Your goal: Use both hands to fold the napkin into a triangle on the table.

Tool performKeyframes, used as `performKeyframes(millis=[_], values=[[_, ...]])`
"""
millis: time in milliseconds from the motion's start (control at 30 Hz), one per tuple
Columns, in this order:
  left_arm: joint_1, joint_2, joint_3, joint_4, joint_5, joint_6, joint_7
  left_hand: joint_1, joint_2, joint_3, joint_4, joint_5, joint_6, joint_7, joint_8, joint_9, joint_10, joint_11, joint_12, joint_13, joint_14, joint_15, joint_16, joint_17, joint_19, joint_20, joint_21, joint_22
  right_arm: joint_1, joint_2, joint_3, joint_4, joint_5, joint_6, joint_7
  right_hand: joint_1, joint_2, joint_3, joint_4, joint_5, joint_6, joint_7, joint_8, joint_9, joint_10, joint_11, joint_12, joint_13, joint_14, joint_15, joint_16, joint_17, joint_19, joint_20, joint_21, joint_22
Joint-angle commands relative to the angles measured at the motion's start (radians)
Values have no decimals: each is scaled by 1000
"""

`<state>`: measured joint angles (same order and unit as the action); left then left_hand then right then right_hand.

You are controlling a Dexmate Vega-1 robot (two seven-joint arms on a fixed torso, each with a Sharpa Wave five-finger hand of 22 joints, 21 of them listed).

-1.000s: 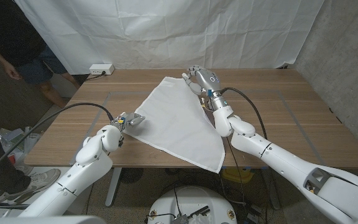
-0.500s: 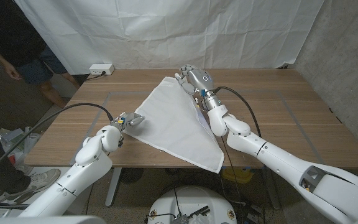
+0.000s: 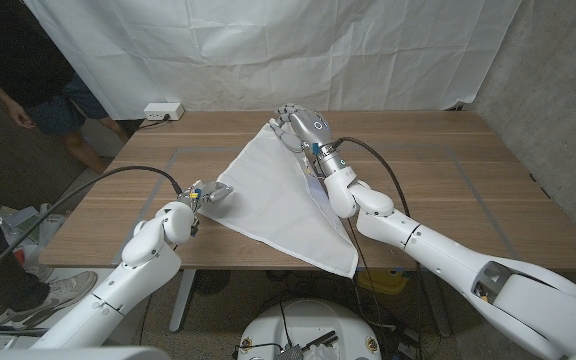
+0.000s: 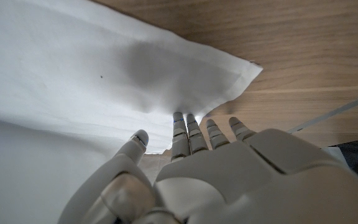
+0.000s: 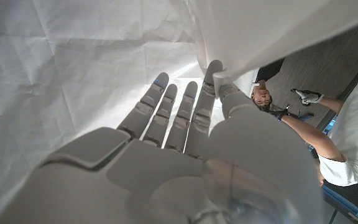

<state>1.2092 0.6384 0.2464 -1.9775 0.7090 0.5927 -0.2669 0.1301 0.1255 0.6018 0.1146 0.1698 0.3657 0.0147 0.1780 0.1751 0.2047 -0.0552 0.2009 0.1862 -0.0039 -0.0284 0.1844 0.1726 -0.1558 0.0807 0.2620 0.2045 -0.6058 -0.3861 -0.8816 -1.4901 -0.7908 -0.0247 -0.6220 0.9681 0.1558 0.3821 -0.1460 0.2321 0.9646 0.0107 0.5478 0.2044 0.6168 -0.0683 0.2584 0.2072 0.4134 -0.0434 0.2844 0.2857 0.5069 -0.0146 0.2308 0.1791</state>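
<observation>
At far left, behind the table (image 3: 488,160), a person's arm and hand (image 3: 16,112), well apart from the robot. Near the back left edge of the table, a white power strip (image 3: 162,110).

Low on the left, the left arm (image 3: 138,262) bent, coming up from the bottom corner with a black cable (image 3: 118,172) looping over it. At its end the left hand (image 3: 208,194), pressed down on the left corner of the napkin (image 3: 273,190). In the left wrist view, fingers (image 4: 180,127) side by side, tips tucked at the edge of the cloth, thumb a little apart; nothing pinched as far as can be seen, so merely pressing, not clamped.

In the middle, the white napkin spread on the wood as a long triangle: left corner under the left hand, far corner raised at the right hand, near corner hanging over the table's front edge.

To the right, the right arm (image 3: 418,245) stretched long from the bottom right corner, reaching toward the table's far middle. Right hand (image 3: 298,128) at the napkin's far corner, lifted off the wood. In the right wrist view, fingers (image 5: 194,106) straight and close together, thumb pinning the napkin's edge against them: clamped on the cloth.
</observation>
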Motion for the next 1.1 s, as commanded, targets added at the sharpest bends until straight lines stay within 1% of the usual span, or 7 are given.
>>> performKeyframes(millis=[33,633,733,1100], values=[[5,-5,-4,5,-7,-1,8,-2,8,9,2,5,5,4,6,3,1,2,4,2,-5,-9,-4,0,-3,2,-2,3,28,38,-34,24,-16,15,8,11,-1,-1,3,-1,7,1,5,2,5,1,-3,4,6,-97,-3,2,8,2,-1,3],[9,-3,-14,16,-24,-15,18,-5,7,13,3,5,4,4,6,3,0,0,3,2,-6,-10,-5,-1,-2,3,-1,3,50,83,-81,45,-35,32,18,13,-1,-1,5,-1,10,1,6,0,8,-1,-7,4,8,-98,-8,0,9,3,-2,3],[9,-3,-15,20,-27,-19,20,-6,8,14,3,5,3,6,6,3,-1,3,3,2,-7,-8,-5,-1,-3,5,-2,3,54,91,-91,48,-40,37,20,13,0,-2,6,-1,11,2,6,0,9,-1,-7,4,8,-98,-8,0,9,3,-2,3],[20,-2,-26,21,-39,-24,29,-7,6,16,3,5,2,5,6,3,-1,1,3,2,-7,-10,-5,-1,-2,2,-1,3,68,119,-126,63,-61,46,30,15,-1,-3,6,-1,11,3,6,-1,11,-2,-9,4,8,-100,-10,0,10,2,-2,3]])
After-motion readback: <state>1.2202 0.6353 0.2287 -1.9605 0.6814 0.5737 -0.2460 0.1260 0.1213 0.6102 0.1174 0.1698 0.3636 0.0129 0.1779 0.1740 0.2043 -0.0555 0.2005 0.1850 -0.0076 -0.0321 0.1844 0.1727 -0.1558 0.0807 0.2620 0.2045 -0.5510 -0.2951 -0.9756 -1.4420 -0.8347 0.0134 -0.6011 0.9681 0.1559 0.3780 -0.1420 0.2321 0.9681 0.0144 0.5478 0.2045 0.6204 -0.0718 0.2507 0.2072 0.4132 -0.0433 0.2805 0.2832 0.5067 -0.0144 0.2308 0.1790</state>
